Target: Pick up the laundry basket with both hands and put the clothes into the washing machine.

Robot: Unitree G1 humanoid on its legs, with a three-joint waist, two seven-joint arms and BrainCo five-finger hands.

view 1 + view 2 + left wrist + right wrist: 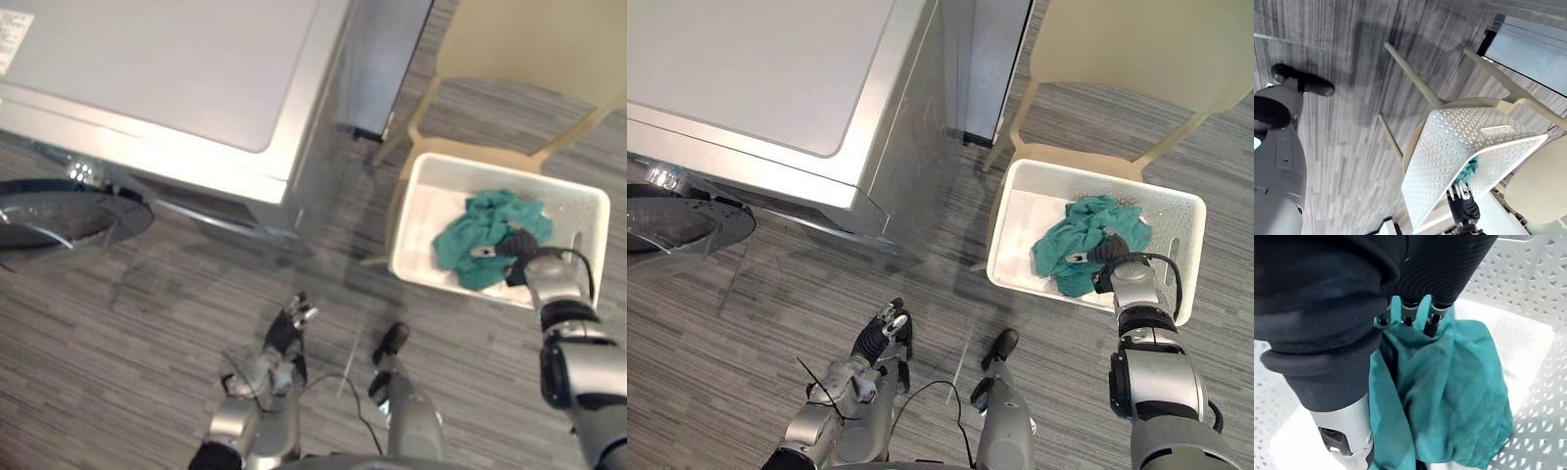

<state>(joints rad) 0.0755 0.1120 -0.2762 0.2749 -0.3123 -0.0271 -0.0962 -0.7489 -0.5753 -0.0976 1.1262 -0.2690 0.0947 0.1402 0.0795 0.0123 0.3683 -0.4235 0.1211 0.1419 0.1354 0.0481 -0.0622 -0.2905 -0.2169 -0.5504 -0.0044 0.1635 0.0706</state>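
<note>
L hand hangs low at 6–7 o'clock over bare floor, well apart from everything; it's open and empty. At 3 o'clock the white perforated basket sits on the seat of a beige chair. The teal cloth lies bunched inside it, around the middle. R hand reaches in over the near rim, its front end buried in the folds. Whether it's clamped on fabric or just pressing can't be told.

Step looks like pulling the cloth out w/ R hand, not lifting the basket w/ both. To do it well: get the whole bunch, not one fold, then go straight up till the trailing edge clears the rim. The basket is prob. light and perched on a seat, so a snag could drag or tip it.

Around: open round door at 9 o'clock, washer body at 10–11, grey upright panel at 12–1 between washer & chair. The route from 3 to 9 passes the washer's front corner and crosses in front of L hand, so carry high and wide.
</note>
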